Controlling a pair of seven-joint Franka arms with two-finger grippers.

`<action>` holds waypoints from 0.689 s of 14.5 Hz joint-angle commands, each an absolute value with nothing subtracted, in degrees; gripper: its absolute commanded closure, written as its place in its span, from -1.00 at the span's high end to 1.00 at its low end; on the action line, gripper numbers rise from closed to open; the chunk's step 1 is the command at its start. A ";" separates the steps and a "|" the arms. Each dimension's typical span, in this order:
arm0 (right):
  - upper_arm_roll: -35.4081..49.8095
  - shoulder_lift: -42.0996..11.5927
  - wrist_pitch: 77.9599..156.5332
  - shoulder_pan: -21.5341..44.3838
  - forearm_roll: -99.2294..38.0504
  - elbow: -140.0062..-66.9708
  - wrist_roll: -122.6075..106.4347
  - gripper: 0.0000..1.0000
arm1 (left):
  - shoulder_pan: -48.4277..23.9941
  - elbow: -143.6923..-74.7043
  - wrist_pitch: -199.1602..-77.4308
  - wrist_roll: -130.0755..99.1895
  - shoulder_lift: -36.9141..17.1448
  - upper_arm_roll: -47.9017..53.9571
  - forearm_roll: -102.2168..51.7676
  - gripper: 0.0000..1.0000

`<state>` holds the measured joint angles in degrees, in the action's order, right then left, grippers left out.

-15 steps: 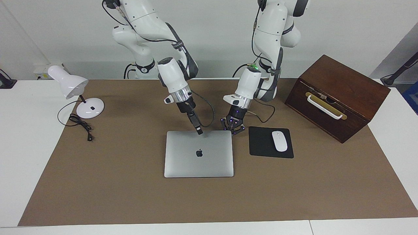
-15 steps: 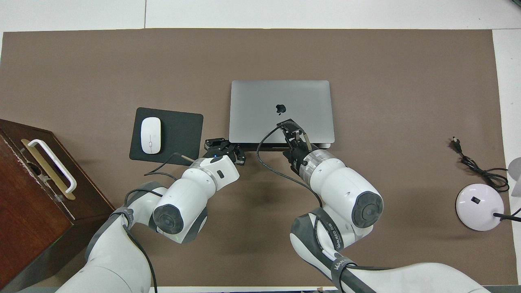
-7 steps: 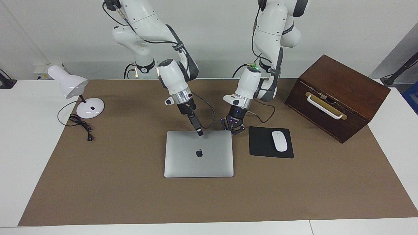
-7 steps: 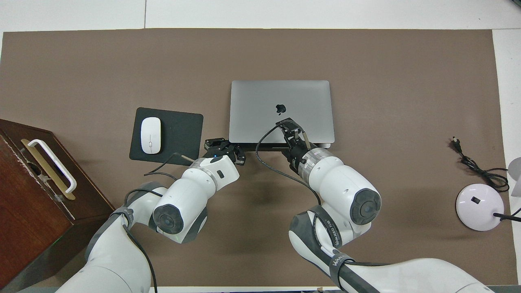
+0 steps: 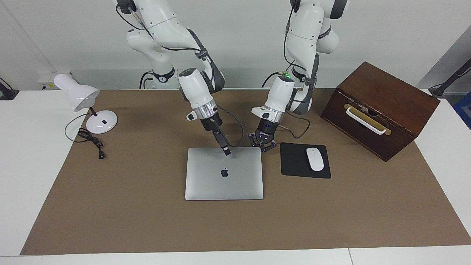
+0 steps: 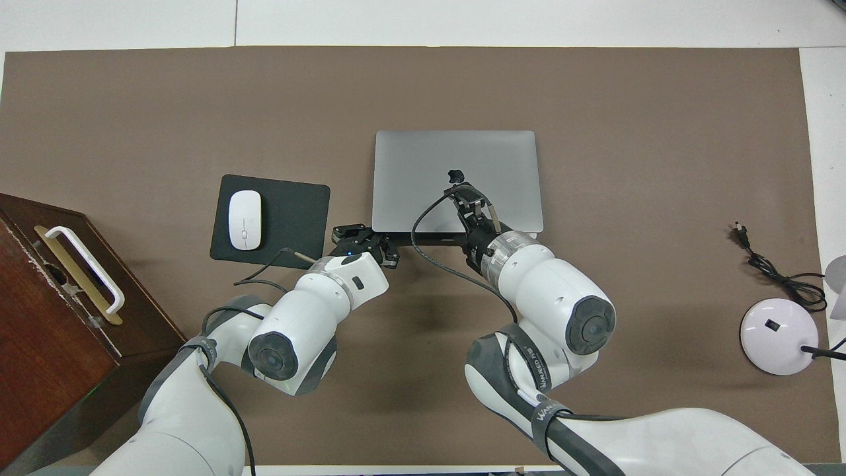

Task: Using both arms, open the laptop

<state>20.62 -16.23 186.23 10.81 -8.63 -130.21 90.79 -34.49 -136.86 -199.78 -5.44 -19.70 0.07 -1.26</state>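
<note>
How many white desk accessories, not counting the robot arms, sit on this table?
2. The white mouse lies on the black mouse pad beside the laptop, toward the left arm's end. The white desk lamp stands at the right arm's end. None seem hidden.

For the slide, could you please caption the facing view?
Partly open laptop on the table; right gripper, open, over its lid; left gripper, shut, at its corner beside the mouse pad.
</note>
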 commanded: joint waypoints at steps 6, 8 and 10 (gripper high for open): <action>20.39 -19.42 186.94 10.63 -9.05 -125.60 88.07 1.00 | -34.72 -135.88 -200.57 -4.31 -21.53 -0.70 -1.32 -1.00; 20.30 -19.95 186.59 10.55 -9.05 -124.63 87.98 1.00 | -34.72 -135.88 -200.57 -4.31 -21.53 -0.70 -1.32 -1.00; 20.22 -20.13 185.46 10.55 -9.05 -123.58 87.98 1.00 | -34.72 -135.88 -200.57 -4.31 -21.53 -0.70 -1.32 -1.00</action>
<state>20.46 -18.37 186.10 10.82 -8.63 -126.70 90.25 -34.49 -136.84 -199.78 -5.41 -19.72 0.06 -1.25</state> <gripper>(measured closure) 0.000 0.991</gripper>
